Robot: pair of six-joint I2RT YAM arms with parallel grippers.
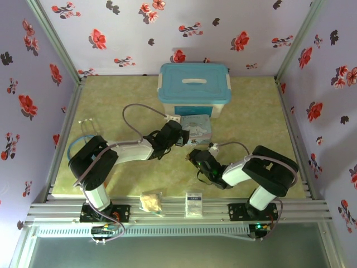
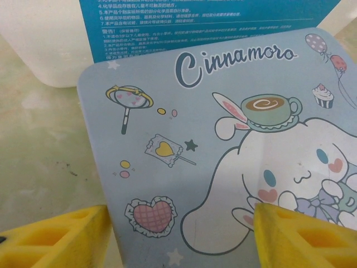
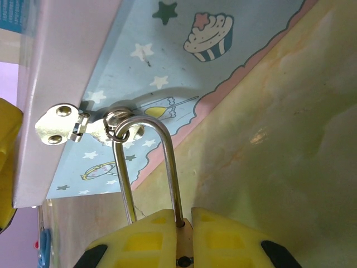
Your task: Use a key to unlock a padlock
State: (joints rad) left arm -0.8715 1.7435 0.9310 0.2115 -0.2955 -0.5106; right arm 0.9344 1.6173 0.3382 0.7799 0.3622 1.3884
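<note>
The padlock (image 3: 174, 167) hangs by its thin silver shackle from the ring of the hasp (image 3: 58, 124) on the side of the blue cartoon tin (image 3: 167, 50). My right gripper (image 3: 187, 216) is shut on the lock's brass body, a strip of which shows between the yellow fingers (image 3: 139, 240). The key is hidden. My left gripper (image 2: 181, 223) stands open over the tin's lid (image 2: 223, 145): one finger (image 2: 56, 240) lies beside the tin's left edge, the other over the cartoon face. I cannot tell whether they press on it. From above, the left gripper (image 1: 183, 135) is at the tin's left side and the right gripper (image 1: 199, 158) in front of the tin (image 1: 199, 125).
A white box with a blue lid (image 1: 194, 84) stands right behind the tin, its label (image 2: 195, 22) close to my left fingers. A crumpled beige lump (image 1: 151, 202) and a white card (image 1: 194, 204) lie on the front rail. A blue ring (image 1: 78, 146) sits at the left wall.
</note>
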